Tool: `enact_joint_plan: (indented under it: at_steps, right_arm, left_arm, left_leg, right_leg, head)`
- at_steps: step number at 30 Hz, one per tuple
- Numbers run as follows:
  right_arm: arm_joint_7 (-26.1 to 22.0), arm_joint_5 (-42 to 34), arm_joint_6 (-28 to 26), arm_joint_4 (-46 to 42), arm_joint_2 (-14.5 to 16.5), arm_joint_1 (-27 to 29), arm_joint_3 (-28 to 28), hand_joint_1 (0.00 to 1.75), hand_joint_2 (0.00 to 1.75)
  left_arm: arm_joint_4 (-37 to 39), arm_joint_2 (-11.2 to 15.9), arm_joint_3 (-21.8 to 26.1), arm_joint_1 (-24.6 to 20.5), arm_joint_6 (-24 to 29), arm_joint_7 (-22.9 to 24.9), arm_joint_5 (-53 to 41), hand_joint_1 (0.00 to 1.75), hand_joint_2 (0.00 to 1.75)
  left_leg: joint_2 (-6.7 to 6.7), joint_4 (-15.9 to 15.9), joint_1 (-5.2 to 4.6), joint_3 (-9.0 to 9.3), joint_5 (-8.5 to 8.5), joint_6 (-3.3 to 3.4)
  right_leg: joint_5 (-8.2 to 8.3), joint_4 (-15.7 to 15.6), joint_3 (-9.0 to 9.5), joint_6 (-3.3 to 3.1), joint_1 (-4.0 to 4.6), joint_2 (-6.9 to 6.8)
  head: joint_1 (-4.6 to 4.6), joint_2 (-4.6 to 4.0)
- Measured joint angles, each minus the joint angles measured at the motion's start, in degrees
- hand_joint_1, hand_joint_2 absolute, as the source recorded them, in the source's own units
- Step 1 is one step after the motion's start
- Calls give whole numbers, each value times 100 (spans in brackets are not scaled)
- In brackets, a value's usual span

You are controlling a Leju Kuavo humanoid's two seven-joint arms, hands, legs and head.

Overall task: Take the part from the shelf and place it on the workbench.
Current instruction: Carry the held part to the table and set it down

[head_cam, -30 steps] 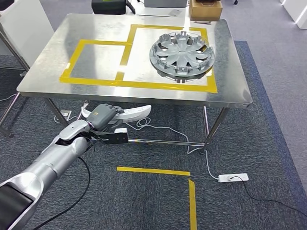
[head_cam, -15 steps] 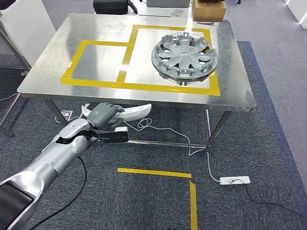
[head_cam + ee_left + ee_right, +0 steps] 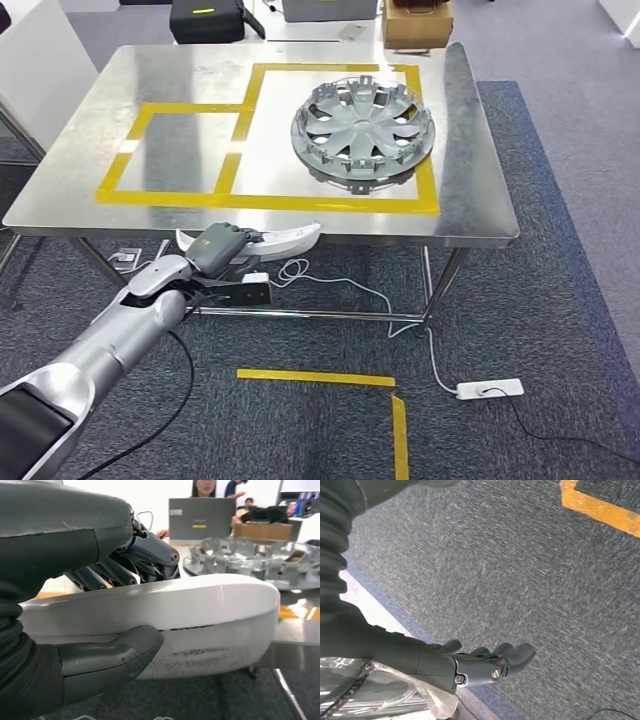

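My left hand [image 3: 217, 246] grips a long, curved white part [image 3: 283, 238] and holds it level just in front of the near edge of the steel workbench [image 3: 83, 160], slightly below the tabletop. In the left wrist view the white part [image 3: 196, 615] lies across my left hand [image 3: 94, 575], thumb beneath it and fingers over its top. A silver wheel cover [image 3: 364, 129] lies inside the larger yellow-taped square on the bench. My right hand [image 3: 482, 665] hangs over the carpet with its fingers loosely extended and nothing in them.
A smaller yellow-taped square [image 3: 170, 150] on the bench's left side is bare. A cardboard box [image 3: 416, 20] and a black bag [image 3: 207, 18] sit beyond the far edge. A power strip [image 3: 489, 387], cables and yellow floor tape [image 3: 317, 378] lie on the carpet.
The whole view has shifted, with the bench now lower and further left in the picture, so the camera has moved. My left hand still holds the white part the same way.
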Motion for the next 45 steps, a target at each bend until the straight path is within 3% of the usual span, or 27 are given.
enact_joint_plan:
  at_steps: [2, 3, 4, 7, 9, 12, 13, 14, 15, 17, 19, 21, 25, 29, 37, 45]
  right_arm:
    - [-1, 1, 1, 1, 2, 4, -10, 0, 175]
    - [-3, 1, 1, 3, 4, -4, -11, 0, 175]
    - [-3, 2, 0, 4, 7, -15, -13, 0, 175]
    - [-3, 3, 0, 4, 17, -36, -17, 0, 175]
    - [-4, 3, -1, 4, 19, -62, -21, 0, 175]
    - [-3, 3, -2, 3, 18, -92, -39, 0, 175]
    - [-2, 3, -1, 3, 19, -88, -45, 0, 175]
    - [-2, 3, 0, 4, 19, -82, -49, 0, 175]
    - [-1, 4, 1, 4, 19, -79, -52, 0, 175]
    - [1, 8, 1, 5, 16, -78, -57, 0, 175]
    - [1, 11, 1, 6, 16, -85, -59, 0, 175]
    - [3, 15, -1, 6, 15, -90, -61, 0, 175]
    - [6, 39, 1, 7, 15, -92, -63, 0, 175]
    - [4, 44, 1, 7, 15, -94, -63, 0, 175]
    - [2, 47, 1, 7, 15, -93, -64, 0, 175]
    - [-3, 56, 6, 7, 17, -92, -67, 0, 175]
  left_arm:
    - [2, 11, 3, -1, 2, -5, 3, 175, 175]
    - [3, 21, 4, -12, 2, -7, 4, 175, 175]
    - [4, 29, 7, -25, 5, -7, 5, 175, 175]
    - [-1, 24, 18, -108, 12, -7, 5, 175, 175]
    - [-9, 11, 19, -142, 10, -7, 5, 175, 175]
    - [-10, 18, 19, -134, 8, -5, 3, 175, 175]
    - [-10, 16, 18, -125, 13, -5, 2, 175, 175]
    - [-10, 12, 18, -117, 27, -5, -1, 175, 175]
    - [-10, 9, 18, -109, 53, -8, -3, 175, 175]
    - [-10, 8, 20, -101, 128, -30, -1, 175, 175]
    - [-10, 4, 25, -104, 191, -51, 7, 175, 175]
    - [-10, 3, 31, -90, 218, -52, 7, 175, 175]
    - [-10, 5, 63, -103, 223, -52, 7, 175, 175]
    - [-38, 14, 119, -213, 186, -54, 4, 175, 175]
    - [-247, 80, 161, -472, 27, -26, -23, 175, 175]
    - [-372, 128, 169, -782, -156, 95, -39, 175, 175]
  left_leg:
    - [5, -578, -22, 64, 603, 58]
    - [8, -782, -44, 107, 760, 93]
    - [12, -884, -66, 139, 793, 128]
    - [13, -1196, -67, 317, 600, 225]
    - [10, -1367, -34, 459, 513, 261]
    - [4, -1382, -39, 528, 483, 295]
    - [-4, -1379, -46, 558, 460, 301]
    - [-12, -1378, -53, 600, 431, 301]
    - [-20, -1376, -58, 656, 393, 293]
    - [-21, -1379, -69, 785, 303, 264]
    - [-18, -1380, -78, 831, 238, 214]
    - [-18, -1359, -85, 831, 208, 159]
    - [-18, -1377, -85, 876, 203, 203]
    - [-5, -1454, -83, 916, 177, 216]
    - [-3, -1495, -79, 930, 176, 119]
    - [-2, -1479, -96, 929, 179, 113]
  right_leg:
    - [-92, -11, 142, 27, 18, 5]
    - [-116, -25, 180, 55, 18, 13]
    - [-128, -43, 198, 88, 17, 15]
    - [-128, -1, 164, 199, 18, -10]
    - [-241, 289, -13, 246, 19, -29]
    - [-584, 1330, -682, 277, 17, -37]
    - [-601, 1556, -877, 277, 17, -38]
    - [-506, 1582, -978, 269, 18, -37]
    - [-295, 1376, -964, 255, 20, -38]
    - [236, 608, -734, 203, 36, -42]
    - [431, 86, -555, 139, 69, -50]
    - [409, 4, -498, 88, 87, -49]
    - [440, 1, -450, 105, 78, -9]
    - [401, 1, -451, 69, 89, 16]
    - [410, 14, -447, 34, 97, 6]
    - [428, 14, -439, 46, 72, 6]
  head:
    - [12, -1]
    - [15, -1]
    - [15, -1]
    - [14, 0]
    - [40, 0]
    - [55, 0]
    - [55, 0]
    - [57, 0]
    - [56, 0]
    - [55, 0]
    - [56, 0]
    - [43, 0]
    - [13, 0]
    - [11, 0]
    - [15, 0]
    - [15, 0]
